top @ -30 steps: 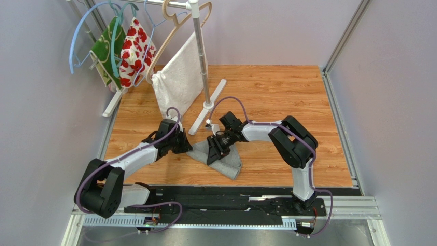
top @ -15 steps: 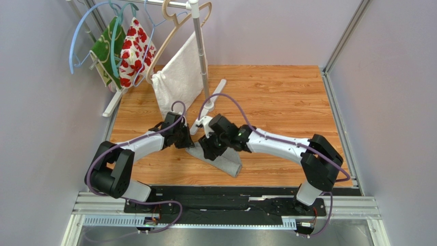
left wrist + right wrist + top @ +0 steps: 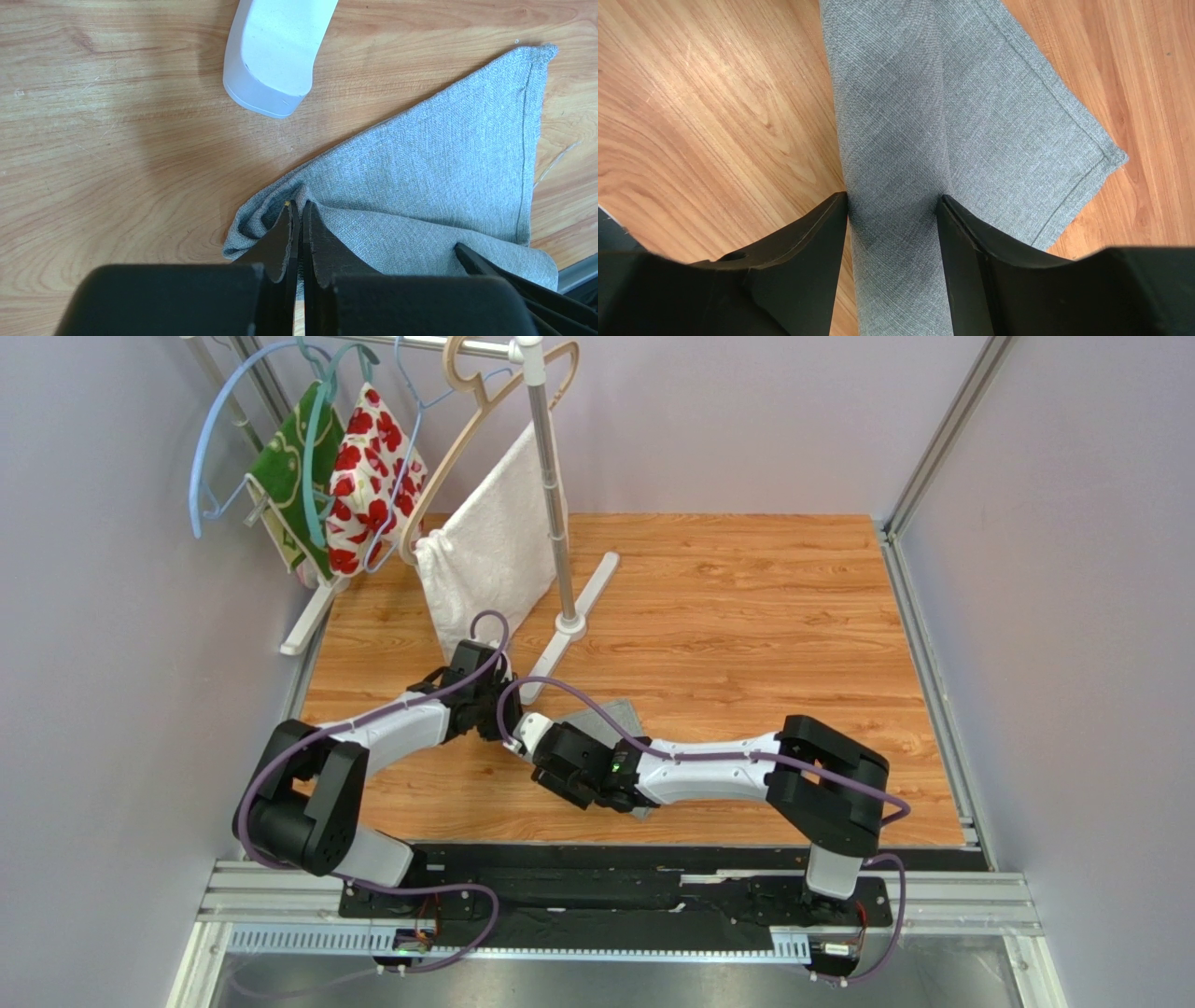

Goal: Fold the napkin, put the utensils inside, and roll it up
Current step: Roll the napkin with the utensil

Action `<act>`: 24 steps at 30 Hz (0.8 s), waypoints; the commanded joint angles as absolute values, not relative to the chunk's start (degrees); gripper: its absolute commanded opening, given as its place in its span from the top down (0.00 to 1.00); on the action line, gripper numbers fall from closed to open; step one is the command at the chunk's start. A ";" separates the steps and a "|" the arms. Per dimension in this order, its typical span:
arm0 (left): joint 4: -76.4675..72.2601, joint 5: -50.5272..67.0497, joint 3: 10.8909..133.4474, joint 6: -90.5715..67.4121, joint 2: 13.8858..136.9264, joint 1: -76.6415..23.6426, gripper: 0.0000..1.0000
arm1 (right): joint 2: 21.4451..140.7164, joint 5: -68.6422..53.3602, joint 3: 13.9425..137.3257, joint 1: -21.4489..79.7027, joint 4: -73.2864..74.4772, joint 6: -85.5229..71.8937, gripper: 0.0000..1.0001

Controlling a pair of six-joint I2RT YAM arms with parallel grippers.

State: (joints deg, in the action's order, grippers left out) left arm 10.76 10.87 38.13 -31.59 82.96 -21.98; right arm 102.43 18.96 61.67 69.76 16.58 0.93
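The grey napkin (image 3: 435,161) lies folded on the wooden table, and a long rolled part of it runs through the right wrist view (image 3: 899,140). In the top view the right arm hides most of it (image 3: 619,723). My left gripper (image 3: 300,207) is shut on a bunched corner of the napkin, and it also shows in the top view (image 3: 500,717). My right gripper (image 3: 893,204) straddles the rolled part, with its fingers still open around the cloth. In the top view it sits just near of the left one (image 3: 551,759). The dark utensil is not in view.
A drying rack stands at the back left, and its white foot (image 3: 277,49) lies close beyond the left gripper. A white towel (image 3: 491,546), a red-flowered cloth (image 3: 368,469) and hangers hang on it. The table's near edge (image 3: 631,843) is just in front of the napkin.
My right gripper has turned almost on the spot, and its arm now lies low across the cloth. My left gripper has barely moved.
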 commanded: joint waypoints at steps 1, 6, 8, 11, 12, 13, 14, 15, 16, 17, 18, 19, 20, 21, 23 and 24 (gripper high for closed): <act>11.34 10.90 40.08 -30.23 83.85 -21.71 1.00 | 104.67 21.19 60.91 70.49 12.04 4.83 0.45; 10.64 12.13 39.90 -29.71 82.01 -21.71 0.69 | 106.70 17.94 61.61 69.18 16.33 1.86 0.56; 10.89 10.38 39.20 -29.97 78.67 -21.71 0.50 | 106.09 12.59 60.48 67.24 17.14 0.36 0.68; 12.82 7.40 38.67 -30.23 72.96 -21.71 0.32 | 104.25 3.19 57.93 63.82 17.49 -2.89 0.76; 13.27 6.69 38.24 -30.32 71.47 -21.71 0.30 | 103.72 0.82 57.22 63.03 17.58 -3.42 0.77; 13.71 5.90 37.97 -30.58 68.67 -21.71 0.30 | 103.36 -4.86 56.78 61.71 17.40 -4.21 0.79; 14.32 4.67 37.45 -30.76 67.34 -21.71 0.30 | 103.01 -6.84 56.26 60.92 17.32 -4.83 0.79; 14.67 4.14 36.40 -30.94 66.02 -21.71 0.29 | 102.66 -9.12 55.64 60.30 17.31 -5.18 0.80; 14.85 3.70 35.86 -31.29 63.66 -21.71 0.29 | 102.57 -14.27 55.46 58.55 17.31 -6.14 0.80; 15.11 3.08 35.34 -31.38 62.59 -21.71 0.29 | 102.66 -16.67 55.46 57.75 17.31 -6.59 0.81; 15.20 2.90 34.20 -31.46 61.53 -21.71 0.29 | 102.66 -18.96 55.37 56.79 17.31 -6.94 0.81; 15.21 2.81 33.58 -31.64 59.87 -21.71 0.29 | 102.83 -23.94 55.46 54.95 17.31 -7.20 0.81; 15.03 2.99 33.14 -31.64 59.16 -21.71 0.29 | 103.01 -26.34 55.55 53.89 17.31 -7.90 0.81; 14.86 3.25 32.35 -31.64 58.72 -21.71 0.29 | 103.27 -28.63 55.63 53.01 16.79 -8.35 0.81; 13.98 4.12 31.82 -31.64 58.18 -21.71 0.29 | 104.67 -35.22 56.25 50.11 16.61 -9.13 0.82; 13.80 4.39 31.47 -31.64 58.36 -21.71 0.29 | 105.46 -37.07 56.69 49.23 16.52 -9.31 0.81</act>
State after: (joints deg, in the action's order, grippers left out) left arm 13.87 4.36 32.73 -31.14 59.00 -21.98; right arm 101.89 -20.18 57.74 52.12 11.70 -5.72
